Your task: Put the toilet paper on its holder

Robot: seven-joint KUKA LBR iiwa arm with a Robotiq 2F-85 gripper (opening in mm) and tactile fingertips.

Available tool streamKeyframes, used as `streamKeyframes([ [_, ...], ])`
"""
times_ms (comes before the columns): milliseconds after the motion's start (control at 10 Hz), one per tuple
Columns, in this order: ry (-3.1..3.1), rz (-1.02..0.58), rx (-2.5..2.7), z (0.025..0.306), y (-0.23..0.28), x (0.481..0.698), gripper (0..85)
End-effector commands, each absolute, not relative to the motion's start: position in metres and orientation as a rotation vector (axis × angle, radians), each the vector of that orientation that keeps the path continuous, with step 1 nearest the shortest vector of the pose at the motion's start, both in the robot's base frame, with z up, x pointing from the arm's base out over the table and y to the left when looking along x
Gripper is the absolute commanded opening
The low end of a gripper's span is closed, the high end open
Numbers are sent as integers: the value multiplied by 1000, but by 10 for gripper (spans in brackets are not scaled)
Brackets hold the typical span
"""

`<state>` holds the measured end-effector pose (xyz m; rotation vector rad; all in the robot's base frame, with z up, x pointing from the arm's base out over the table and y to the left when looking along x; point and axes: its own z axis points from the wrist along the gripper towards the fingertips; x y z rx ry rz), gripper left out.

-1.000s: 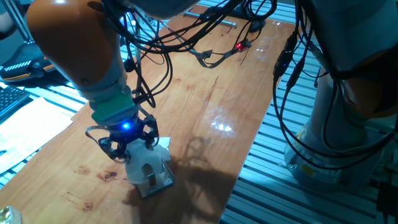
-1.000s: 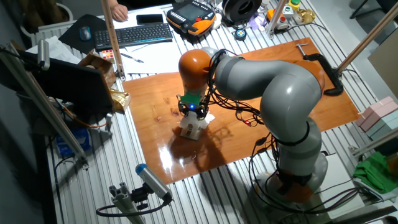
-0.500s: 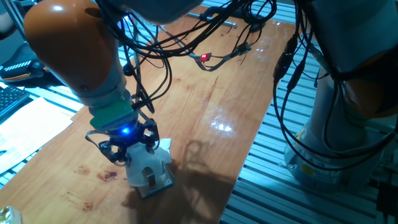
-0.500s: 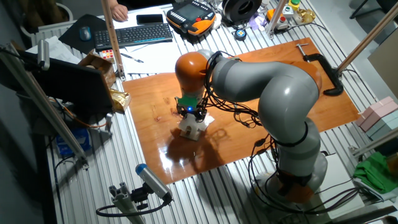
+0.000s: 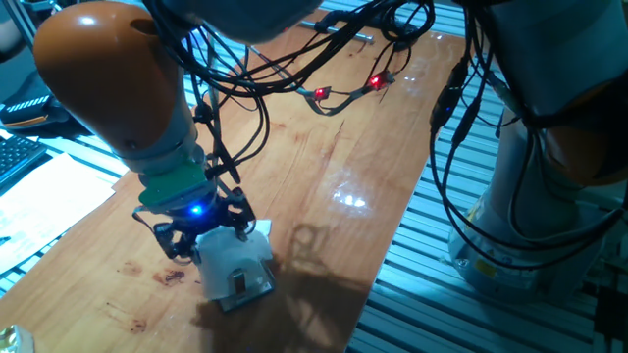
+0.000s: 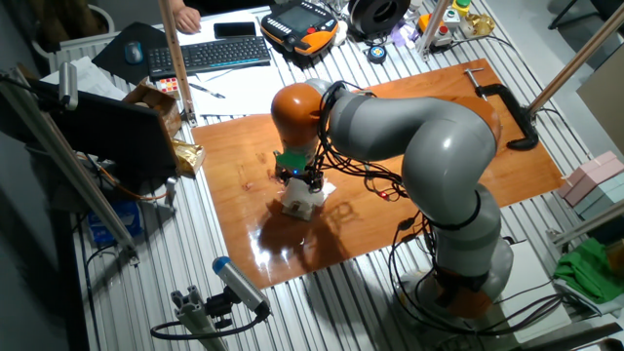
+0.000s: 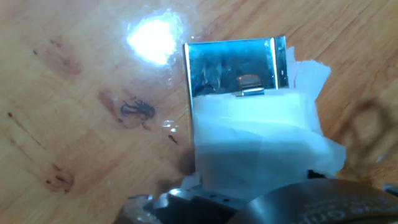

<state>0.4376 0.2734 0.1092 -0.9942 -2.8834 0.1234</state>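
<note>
While hand point(image 5: 203, 238) hangs low over worktop point(image 5: 324, 176), toilet paper point(image 7: 255, 140) sits directly under it, on holder point(image 7: 231, 65). Bare plate and peg lie just ahead of roll. Fingertips hidden; cannot tell if hand grips roll.

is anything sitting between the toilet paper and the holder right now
Nothing visible does. The toilet paper already lies right over the holder, covering its lower part in the hand view, with only bare shiny plate and the small bar showing beyond it. The claw is directly on top of the roll.
</note>
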Motion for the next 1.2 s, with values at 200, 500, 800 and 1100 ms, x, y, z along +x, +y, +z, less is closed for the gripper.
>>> streamKeyframes([
  [200, -2859, 107, -925, 124, 261, 454, 850],
  [500, -2881, 88, -846, 136, 237, 474, 800],
  [800, -2939, 121, -805, 132, 223, 480, 777],
  [1100, -2957, 129, -726, 138, 198, 491, 727],
])
